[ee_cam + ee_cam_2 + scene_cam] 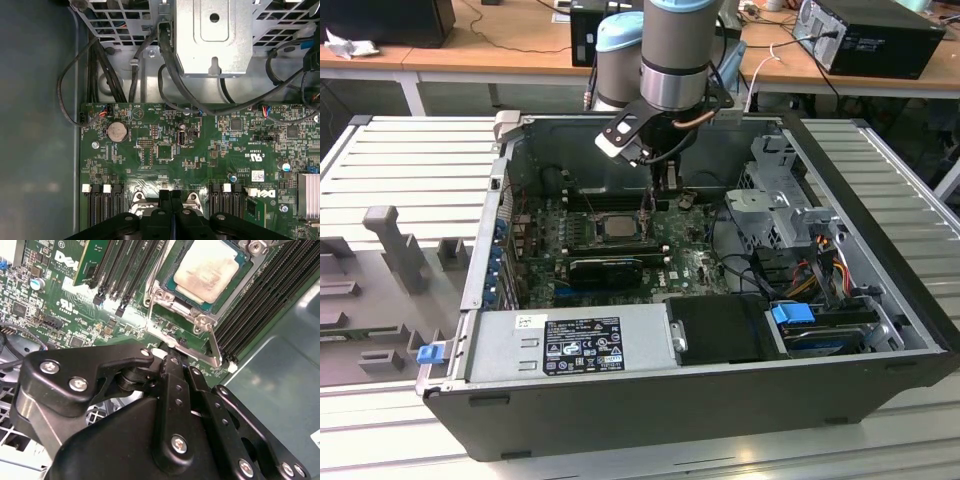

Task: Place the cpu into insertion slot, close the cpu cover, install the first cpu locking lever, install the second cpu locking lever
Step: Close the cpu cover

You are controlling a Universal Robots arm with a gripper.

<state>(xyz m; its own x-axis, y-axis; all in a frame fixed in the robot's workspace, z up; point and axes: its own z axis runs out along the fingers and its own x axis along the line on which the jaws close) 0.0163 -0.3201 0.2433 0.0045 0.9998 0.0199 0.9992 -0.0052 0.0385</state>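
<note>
We see a slatted grey metal workbench (pixel 410 160) carrying the open black computer case (pixel 670 400) at its middle, with grey moulded fixtures (pixel 395 245) resting on it toward the exterior view's left.

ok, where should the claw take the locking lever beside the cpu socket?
By its free flat end, the part of the locking lever that sticks out furthest from the cpu. Bring the claw in from above, closing across the lever's width. It looks like a thin bar lying low along the frame, so probably only that end has room.
</note>
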